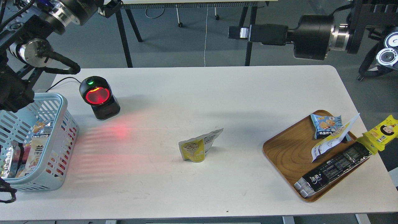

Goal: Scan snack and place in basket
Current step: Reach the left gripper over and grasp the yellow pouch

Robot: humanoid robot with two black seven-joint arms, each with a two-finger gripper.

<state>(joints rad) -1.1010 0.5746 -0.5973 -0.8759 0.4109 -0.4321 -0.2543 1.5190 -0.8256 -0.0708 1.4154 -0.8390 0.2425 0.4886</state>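
Note:
The snack [196, 148], a small pouch with a yellow front picturing nuts and a silvery printed top, stands slightly tilted on the white table [217, 93] near its middle. The pale blue basket [63, 130] stands at the table's left edge and holds several snack packs. My left gripper [109, 8] is high at the top left, above and behind the scanner. My right gripper [236, 32] is high at the top right, pointing left, far above the table. Both are well away from the snack and hold nothing I can see. Their fingers cannot be told apart.
A black scanner [99, 98] with a glowing red window stands at the back left and throws red light on the table. A wooden tray [284, 151] at the right holds a blue pack [326, 124], a white-and-yellow pouch [331, 141] and a long black pack [334, 169]. A bright yellow packet [381, 132] overhangs the right edge.

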